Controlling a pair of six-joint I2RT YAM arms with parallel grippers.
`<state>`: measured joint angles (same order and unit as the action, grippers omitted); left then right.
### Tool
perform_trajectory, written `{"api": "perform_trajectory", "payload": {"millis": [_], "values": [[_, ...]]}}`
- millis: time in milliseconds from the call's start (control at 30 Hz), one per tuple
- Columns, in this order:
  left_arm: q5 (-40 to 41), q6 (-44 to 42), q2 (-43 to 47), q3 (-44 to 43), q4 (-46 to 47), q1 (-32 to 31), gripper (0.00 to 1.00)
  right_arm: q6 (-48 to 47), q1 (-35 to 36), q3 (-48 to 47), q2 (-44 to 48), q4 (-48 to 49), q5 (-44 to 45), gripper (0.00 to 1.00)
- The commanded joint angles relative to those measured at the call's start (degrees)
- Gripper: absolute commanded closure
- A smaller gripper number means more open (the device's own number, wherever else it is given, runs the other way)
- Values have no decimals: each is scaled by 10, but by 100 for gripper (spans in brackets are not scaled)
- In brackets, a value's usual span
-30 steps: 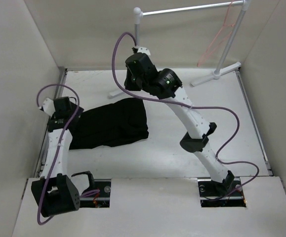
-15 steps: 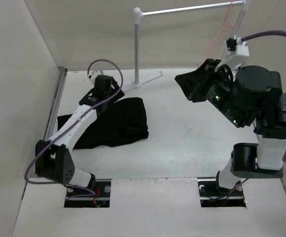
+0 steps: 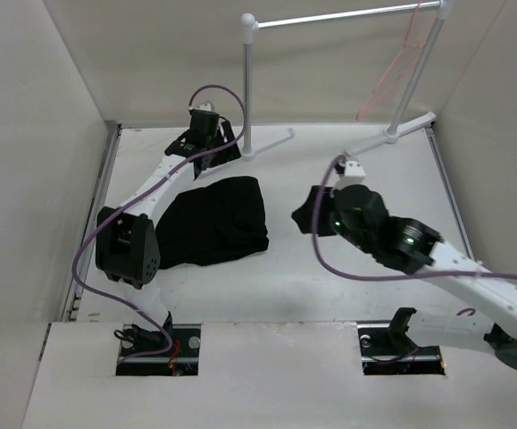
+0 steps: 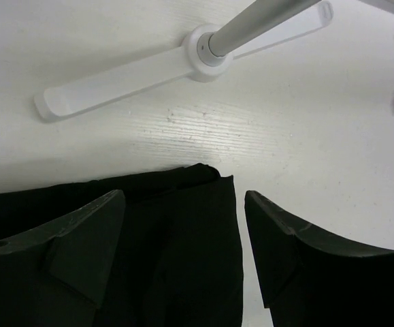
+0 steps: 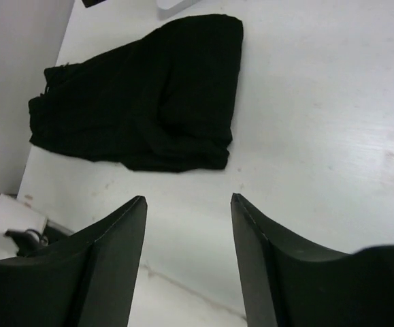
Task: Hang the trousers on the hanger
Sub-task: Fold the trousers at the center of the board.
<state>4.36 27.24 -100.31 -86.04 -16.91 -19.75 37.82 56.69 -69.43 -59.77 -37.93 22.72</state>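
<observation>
Soft black trousers (image 3: 213,219) are lying crumpled on the table (image 3: 329,268), their far edge just below the left gripper (image 4: 183,204), whose jaws are standing apart and empty. The right gripper (image 5: 188,199), also parted and empty, is hovering to their right. The thin wire hanger (image 3: 387,79) is hanging on the tube rack (image 3: 329,18), well beyond it.

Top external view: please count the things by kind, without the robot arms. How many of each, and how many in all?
Black trousers: 1
Pink-orange wire hanger: 1
White tube rack: 1
Total: 3
</observation>
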Motion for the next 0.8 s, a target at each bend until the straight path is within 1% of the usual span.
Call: {"api": "perform_trajectory", "payload": {"millis": [0,33,100,200,333,467,600,700,733,767], "values": [[-37,-43,-27,-43,-28,1,30,4,-46,78,-88,278,-152,39],[-38,-43,-36,-48,-31,-1,30,4,-56,85,-117,304,-172,39],[-39,-47,-54,-62,-36,-4,29,1,-79,84,-168,346,-208,33],[-47,-52,-80,-77,-42,-11,29,-4,-96,71,-239,385,-244,32],[-59,-66,-119,-101,-52,-27,29,1,-98,64,-298,414,-233,37],[-52,-81,-143,-106,-52,-42,30,4,-101,55,-336,411,-204,39],[-45,-79,-150,-94,-51,-46,39,5,-102,37,-381,393,-197,43],[-45,-76,-150,-83,-46,-48,50,6,-102,45,-388,377,-186,46],[-46,-75,-150,-79,-45,-49,55,7,-101,53,-388,377,-177,50],[-48,-73,-151,-76,-45,-50,60,8,-100,62,-386,380,-175,59]]}}
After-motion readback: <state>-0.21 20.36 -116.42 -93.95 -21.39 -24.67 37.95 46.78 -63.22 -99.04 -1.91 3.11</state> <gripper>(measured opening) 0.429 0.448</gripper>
